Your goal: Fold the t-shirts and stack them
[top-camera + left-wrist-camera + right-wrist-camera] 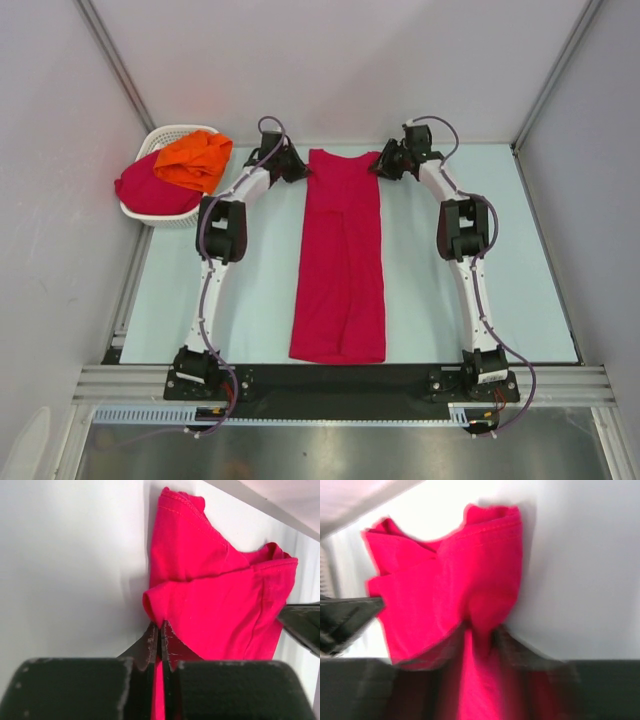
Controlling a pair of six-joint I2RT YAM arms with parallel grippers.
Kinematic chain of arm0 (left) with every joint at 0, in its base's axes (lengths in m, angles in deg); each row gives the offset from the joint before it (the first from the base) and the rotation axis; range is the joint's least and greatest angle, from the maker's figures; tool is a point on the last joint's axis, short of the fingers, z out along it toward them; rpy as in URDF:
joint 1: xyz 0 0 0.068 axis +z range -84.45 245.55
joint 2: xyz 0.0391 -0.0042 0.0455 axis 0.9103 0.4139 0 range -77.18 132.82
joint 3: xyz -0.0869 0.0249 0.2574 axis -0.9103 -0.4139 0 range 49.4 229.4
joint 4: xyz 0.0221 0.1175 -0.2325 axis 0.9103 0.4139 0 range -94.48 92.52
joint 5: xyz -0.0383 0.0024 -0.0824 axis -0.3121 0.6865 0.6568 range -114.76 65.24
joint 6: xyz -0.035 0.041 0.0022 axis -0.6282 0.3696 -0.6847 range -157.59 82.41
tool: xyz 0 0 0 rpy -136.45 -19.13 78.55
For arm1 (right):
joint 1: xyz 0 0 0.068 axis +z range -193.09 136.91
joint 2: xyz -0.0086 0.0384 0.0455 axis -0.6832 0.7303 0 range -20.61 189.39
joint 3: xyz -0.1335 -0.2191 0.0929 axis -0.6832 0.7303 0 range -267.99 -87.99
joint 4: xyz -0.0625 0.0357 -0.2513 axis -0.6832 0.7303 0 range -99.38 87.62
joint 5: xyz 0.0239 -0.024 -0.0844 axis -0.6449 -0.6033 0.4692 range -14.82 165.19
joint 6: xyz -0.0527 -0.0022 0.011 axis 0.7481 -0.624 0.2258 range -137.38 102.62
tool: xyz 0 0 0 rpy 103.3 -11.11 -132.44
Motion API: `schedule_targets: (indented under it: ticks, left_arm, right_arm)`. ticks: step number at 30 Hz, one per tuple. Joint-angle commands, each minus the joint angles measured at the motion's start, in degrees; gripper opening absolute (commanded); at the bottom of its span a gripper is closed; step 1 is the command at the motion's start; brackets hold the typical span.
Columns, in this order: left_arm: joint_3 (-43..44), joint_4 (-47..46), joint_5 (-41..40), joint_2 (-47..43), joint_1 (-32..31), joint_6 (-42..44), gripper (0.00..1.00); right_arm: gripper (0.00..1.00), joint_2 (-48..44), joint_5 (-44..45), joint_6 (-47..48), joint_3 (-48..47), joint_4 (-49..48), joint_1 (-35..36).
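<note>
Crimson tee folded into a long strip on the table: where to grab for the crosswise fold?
Likely the two far corners at the collar end of the crimson-pink fabric t-shirt, one from each long side. It lies flat as a narrow strip, so only edges offer a pinch. The left gripper is shut on such a corner.
</note>
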Motion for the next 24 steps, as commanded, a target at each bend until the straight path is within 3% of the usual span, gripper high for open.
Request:
schedule_targets:
  ticks: [1, 3, 4, 6, 8, 11, 12, 14, 15, 16, 18, 19, 22, 24]
  left_arm:
    - [3.26, 0.5, -0.32, 1.61, 1.04, -0.27, 0.17]
    - [3.17, 2.08, -0.14, -0.23, 1.04, 1.48, 0.27]
    - [3.09, 3.04, -0.49, -1.72, 1.21, 4.19, 0.36]
    - [2.04, 5.85, -1.54, -5.05, 1.83, 7.63, 0.51]
    - [-1.19, 10.49, -4.6, -15.74, 3.23, 16.29, 0.81]
    - [-12.17, 12.72, -5.77, -30.35, 3.76, 20.2, 0.85]
    - [-16.38, 12.2, -5.16, -38.56, 3.77, 20.47, 0.85]
    - [-30.7, 11.14, -2.79, -46.17, 3.68, 18.74, 0.84]
    - [-35.45, 11.05, -1.65, -53.6, 3.68, 17.59, 0.83]
    - [-45.07, 10.96, -0.25, -56.81, 3.76, 15.75, 0.82]
    - [-54.17, 12.09, 4.22, -63.49, 3.76, 13.98, 0.81]
    - [-63.18, 12.19, 6.08, -69.7, 3.59, 12.93, 0.79]
    - [-79.89, 12.37, 10.05, -82.35, 2.02, 7.76, 0.75]
    - [-87.05, 12.63, 10.41, -88.97, 0.78, 5.29, 0.74]
  right_arm:
    - [0.66, 2.59, -7.51, 0.94, -5.99, -3.37, -1.72]
    - [0.82, 1.11, -7.71, 3.67, -8.45, -0.66, -1.89]
    - [0.95, -0.65, -6.93, 5.51, -8.21, 1.36, -2.24]
    - [1.0, -4.42, -6.04, 6.22, -7.24, 3.04, -3.03]
    - [1.0, -17.54, -5.69, 7.97, -4.18, 8.2, -5.04]
    - [1.0, -28.05, -3.24, 10.97, 7.75, 14.02, -4.89]
    - [1.0, -36.0, -2.36, 11.58, 18.58, 14.04, -4.36]
    - [1.0, -43.61, 1.67, 11.77, 29.71, 13.77, -2.17]
    - [1.0, -51.13, 2.74, 11.07, 41.42, 13.77, -1.2]
    - [1.0, -54.59, 3.18, 8.97, 46.76, 13.34, 0.29]
    - [0.98, -61.8, 3.02, 5.19, 58.37, 11.93, 1.79]
    - [0.96, -68.8, 2.4, 3.61, 69.03, 11.14, 2.41]
    - [0.88, -82.33, 1.7, -5.17, 86.54, 9.91, 5.83]
    - [0.83, -88.96, 2.04, -10.54, 92.84, 11.12, 9.87]
